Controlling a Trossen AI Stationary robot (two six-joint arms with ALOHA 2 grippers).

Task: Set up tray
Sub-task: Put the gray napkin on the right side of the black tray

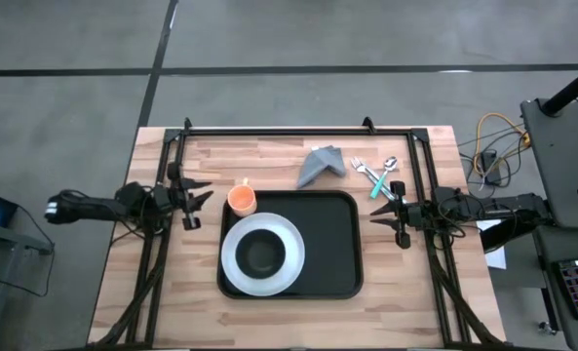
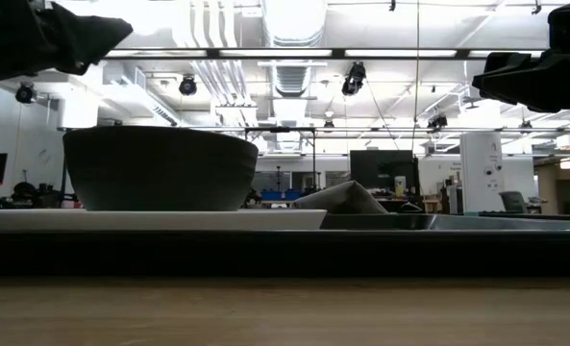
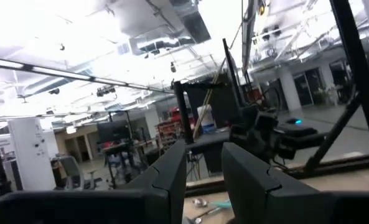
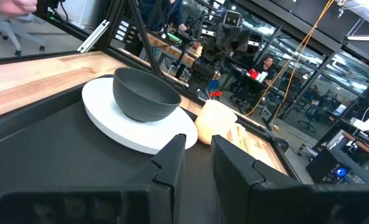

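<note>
I read the tray (image 1: 332,244) as stiff, light moulded plastic, probably slick on top, so I'd take it by the low raised rim at a bare edge, not the flat floor. With the white plate (image 1: 262,255) and the dark bowl (image 1: 261,253) loading its left half, any lift there would tip, so I'd go gently.

It lies flat in the middle of the tabletop (image 1: 133,292). My left pincer (image 1: 199,197) hovers just off its far-left corner, beside the orange cup (image 1: 242,199), fingers a narrow gap apart, holding nothing. My right pincer (image 1: 384,213) hangs just off the tray's right edge, likewise slightly parted and empty.
</note>
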